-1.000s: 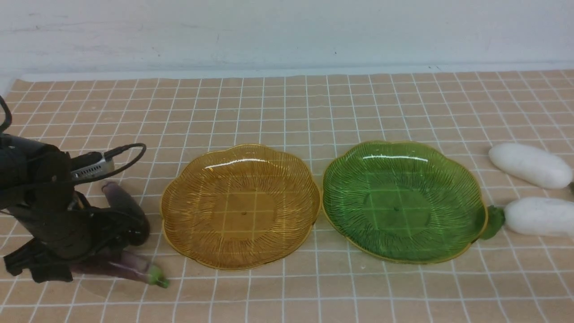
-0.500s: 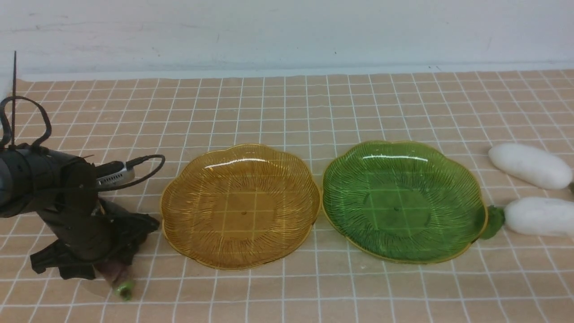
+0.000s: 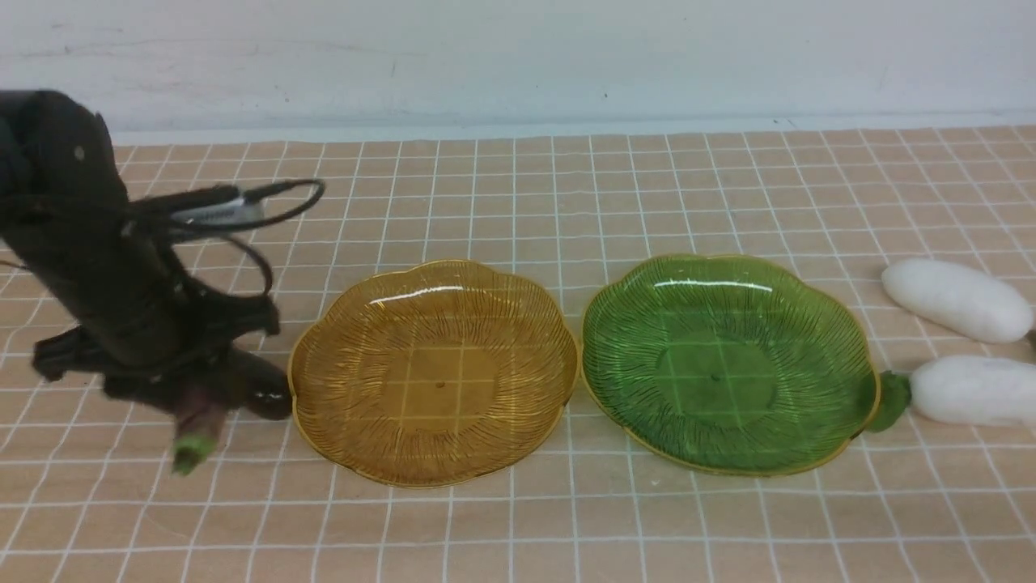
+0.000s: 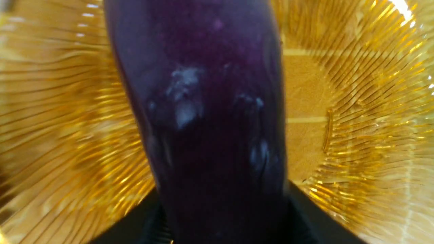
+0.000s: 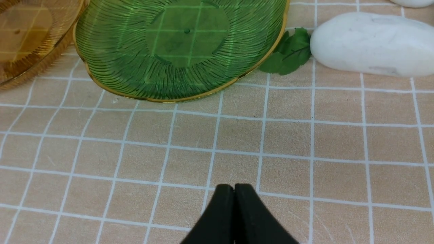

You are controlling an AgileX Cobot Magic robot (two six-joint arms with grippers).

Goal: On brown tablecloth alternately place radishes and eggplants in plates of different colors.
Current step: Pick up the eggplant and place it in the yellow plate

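Observation:
On the brown tablecloth [image 3: 518, 194] an amber plate [image 3: 364, 340] and a green plate [image 3: 647, 324] stand side by side, both empty. My left gripper [image 3: 206, 397] is shut on a purple eggplant [image 3: 194, 433] and holds it off the cloth by the amber plate's left rim, green stem end down. The left wrist view shows that eggplant [image 4: 203, 118] over the amber plate [image 4: 356, 118]. A dark glossy end [image 3: 267, 397] touches the rim; I cannot tell whose. Two white radishes [image 3: 955, 298] [image 3: 975, 390] lie right of the green plate. My right gripper [image 5: 234, 189] is shut and empty.
The near radish [image 5: 369, 44] has green leaves [image 5: 288, 51] touching the green plate [image 5: 118, 51]. A white wall runs behind the cloth's far edge. The right arm is outside the front view.
My left gripper has closed on the eggplant with the green stem, lifted it and moved up and toward the amber plate. The eggplant has swung stem-down. Plates and radishes have not moved.

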